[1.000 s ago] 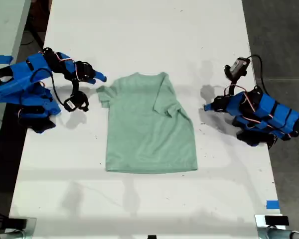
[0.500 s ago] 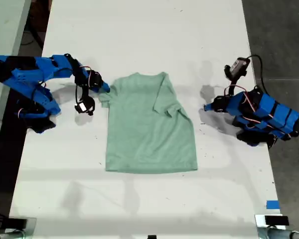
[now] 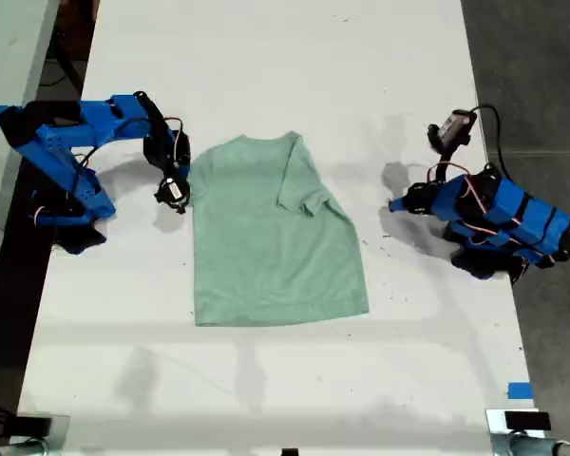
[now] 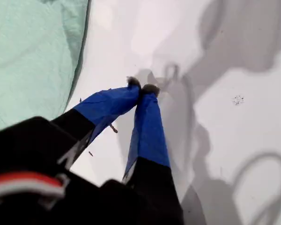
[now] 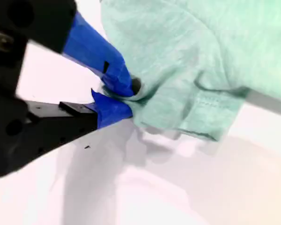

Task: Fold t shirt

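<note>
The pale mint-green t shirt (image 3: pixel 271 242) lies flat mid-table, its sleeve on the exterior view's right folded in over the body. My second gripper (image 3: pixel 179 179) is at the shirt's sleeve on the exterior view's left. The second wrist view shows that gripper (image 5: pixel 124 97) shut on a bunched fold of the sleeve (image 5: pixel 178 112). My first gripper (image 3: pixel 395 204) sits low at the exterior view's right, a gap away from the shirt. Its blue fingers (image 4: pixel 145 122) are shut on nothing, tips on the white table, with the shirt's edge (image 4: pixel 33 56) off to one side.
The white table (image 3: pixel 266 76) runs beyond the shirt on all sides. Dark floor lies past its edge at the exterior view's right. A blue tape mark (image 3: pixel 519 390) sits near the front corner on the exterior view's right. Another table (image 3: pixel 9 57) stands at the exterior view's left.
My second arm swung in to the sleeve and shut on it. The whole shirt shifted slightly toward the exterior view's left. My first arm has stayed still.
</note>
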